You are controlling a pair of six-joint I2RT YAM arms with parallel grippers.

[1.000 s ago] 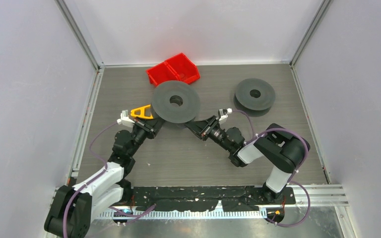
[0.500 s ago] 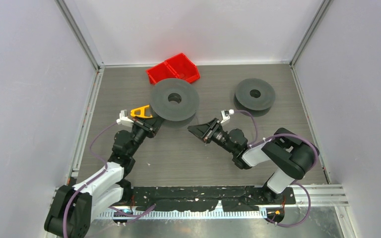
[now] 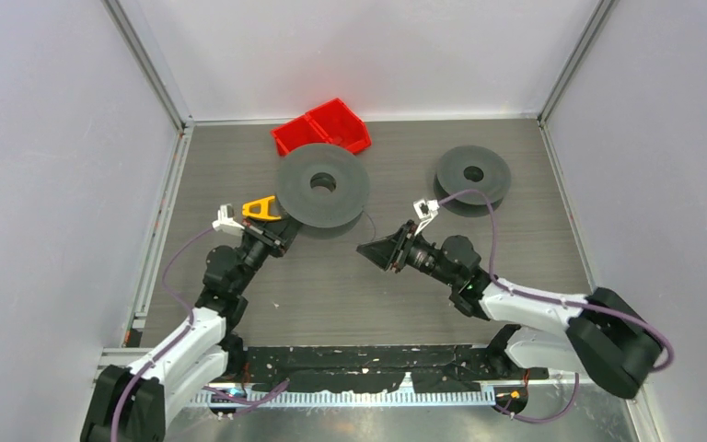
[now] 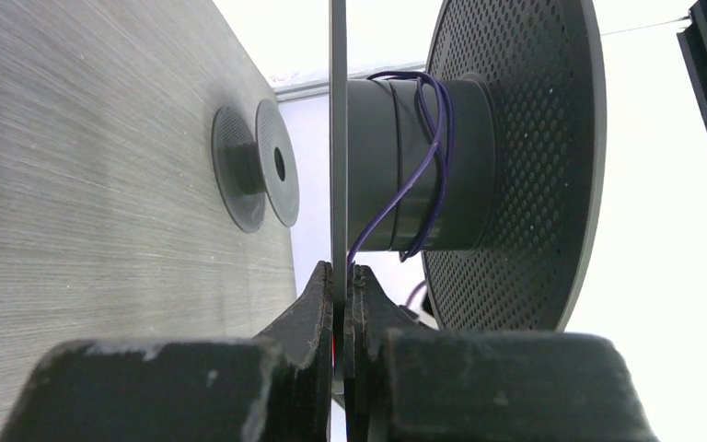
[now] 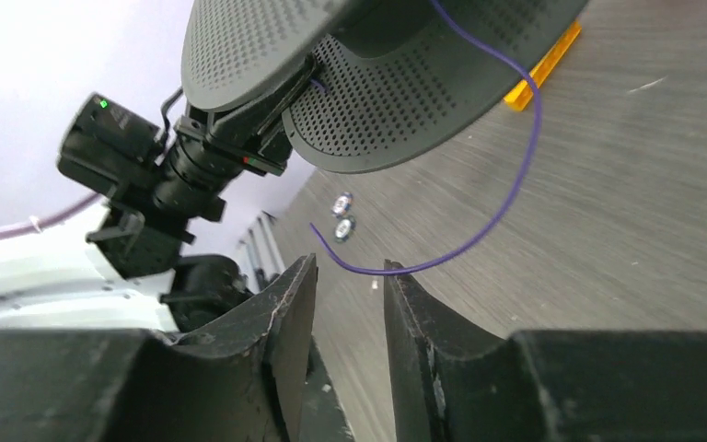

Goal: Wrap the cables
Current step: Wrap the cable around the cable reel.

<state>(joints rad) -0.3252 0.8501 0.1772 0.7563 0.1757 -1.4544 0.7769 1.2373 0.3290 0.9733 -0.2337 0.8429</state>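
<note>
Right gripper, jaws parted and empty, has backed off the spool; the cable trails loose, needing a regrasp. Left gripper clamps the spool flange.

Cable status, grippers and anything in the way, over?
Left gripper shut on big spool by its flange. Right gripper open, purple cable loose end at its fingertips, ungripped. Few loose turns on hub. Nothing in the way.
</note>
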